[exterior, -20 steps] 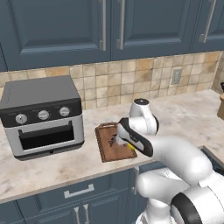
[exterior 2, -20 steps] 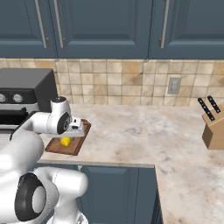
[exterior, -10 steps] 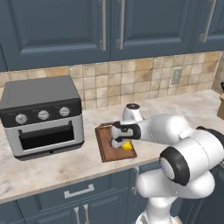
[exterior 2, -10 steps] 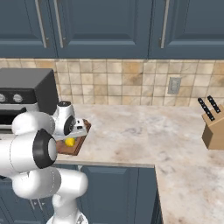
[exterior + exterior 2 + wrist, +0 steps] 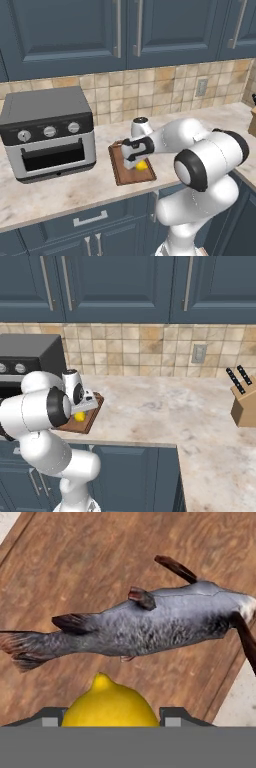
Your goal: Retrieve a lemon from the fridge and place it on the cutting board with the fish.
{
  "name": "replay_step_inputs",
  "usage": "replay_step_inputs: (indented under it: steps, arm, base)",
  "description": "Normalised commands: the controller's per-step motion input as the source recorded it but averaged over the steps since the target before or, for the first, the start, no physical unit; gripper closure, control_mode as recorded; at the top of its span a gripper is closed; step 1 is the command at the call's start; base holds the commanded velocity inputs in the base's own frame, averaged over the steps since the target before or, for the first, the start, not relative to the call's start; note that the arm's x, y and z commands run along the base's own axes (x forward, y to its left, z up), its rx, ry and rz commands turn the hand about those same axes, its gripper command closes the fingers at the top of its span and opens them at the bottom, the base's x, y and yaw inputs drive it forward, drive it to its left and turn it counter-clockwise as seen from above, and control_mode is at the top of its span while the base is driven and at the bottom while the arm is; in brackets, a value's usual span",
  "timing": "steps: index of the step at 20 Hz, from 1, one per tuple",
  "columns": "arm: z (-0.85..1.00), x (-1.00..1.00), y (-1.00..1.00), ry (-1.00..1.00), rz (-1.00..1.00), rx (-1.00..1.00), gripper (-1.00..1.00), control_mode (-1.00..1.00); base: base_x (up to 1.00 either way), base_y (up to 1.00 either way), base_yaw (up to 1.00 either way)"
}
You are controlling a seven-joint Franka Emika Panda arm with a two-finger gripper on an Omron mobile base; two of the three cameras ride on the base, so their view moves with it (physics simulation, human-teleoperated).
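Hand view: one small bright yellow lemon [image 5: 109,704] sits between the two dark finger tips [image 5: 174,716] of the gripper [image 5: 111,718], which is closed around it, just above the one reddish-brown wooden cutting board [image 5: 75,572]. One slim grey-blue fish [image 5: 145,623] lies across that board, just beside the lemon. Left base view: the board [image 5: 120,170] rests on the beige stone counter [image 5: 60,192], near one grey toaster oven [image 5: 47,132]. Right base view: one wooden knife block [image 5: 243,402] stands well apart.
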Motion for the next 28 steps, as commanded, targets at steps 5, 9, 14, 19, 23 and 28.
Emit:
replay_step_inputs:
  steps: [5, 9, 14, 19, 23, 28]
  arm:
    - [-0.16, 0.0, 0.01, 0.0, 0.0, 0.0, 1.0, -1.0]
    - [-0.24, 0.0, 0.0, 0.0, 0.0, 0.0, 1.0, -1.0]
    - [-0.26, 0.0, 0.0, 0.0, 0.0, 0.0, 1.0, -1.0]
    - [-0.19, 0.0, 0.0, 0.0, 0.0, 0.0, -1.0, -1.0]
    - [-0.02, 0.0, 0.0, 0.01, 0.0, 0.0, -1.0, -1.0]
    - [0.0, 0.0, 0.0, 0.0, 0.0, 0.0, -1.0, -1.0]
  base:
    - [0.0, 0.0, 0.0]
    - [0.0, 0.0, 0.0]
    - [0.0, 0.0, 0.0]
    - [0.0, 0.0, 0.0]
    - [0.0, 0.0, 0.0]
    - [0.0, 0.0, 0.0]
